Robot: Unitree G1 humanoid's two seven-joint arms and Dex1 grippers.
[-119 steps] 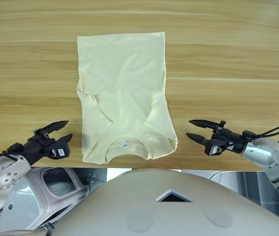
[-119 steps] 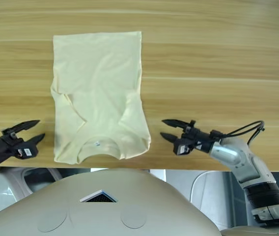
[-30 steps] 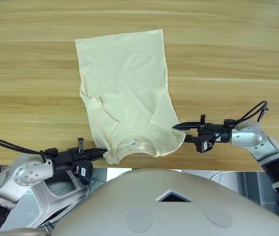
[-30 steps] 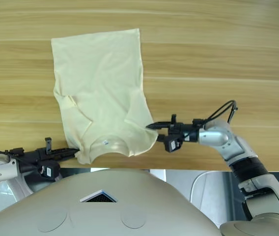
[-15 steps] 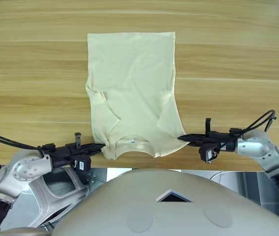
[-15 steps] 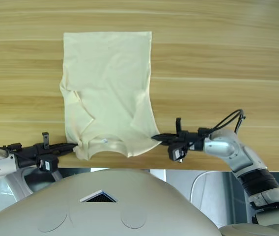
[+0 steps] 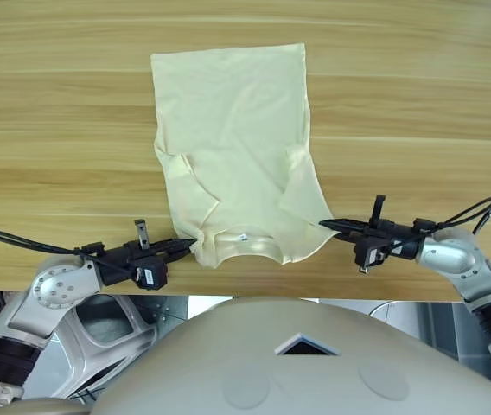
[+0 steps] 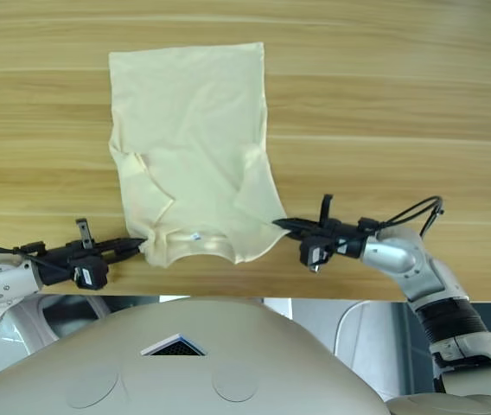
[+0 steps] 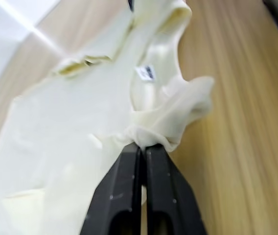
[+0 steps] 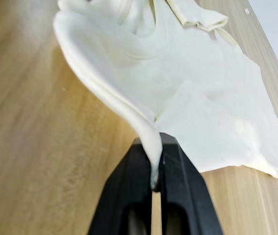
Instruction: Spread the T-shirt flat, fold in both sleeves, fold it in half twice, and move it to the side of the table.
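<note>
The pale yellow T-shirt [image 7: 232, 138] lies lengthwise on the wooden table [image 7: 418, 104], sleeves folded in, collar toward the near edge. My left gripper [image 7: 187, 245] is shut on the shirt's near-left shoulder corner, seen close in the left wrist view with the gripper [image 9: 141, 146] pinching bunched cloth [image 9: 168, 122]. My right gripper [image 7: 330, 224] is shut on the near-right shoulder corner; the right wrist view has the gripper [image 10: 153, 147] clamped on a raised fold of the T-shirt [image 10: 188, 83]. The collar end is lifted slightly off the table between the two grippers.
The table's near edge [image 7: 315, 296] runs just behind both grippers. Bare wood stretches left [image 7: 55, 130] and right [image 7: 418, 130] of the shirt and beyond its far hem.
Both grippers closed in from open positions beside the shirt and took hold of its near corners. Since half a second ago they carried the collar end away from the table's near edge, shifting the shirt.
</note>
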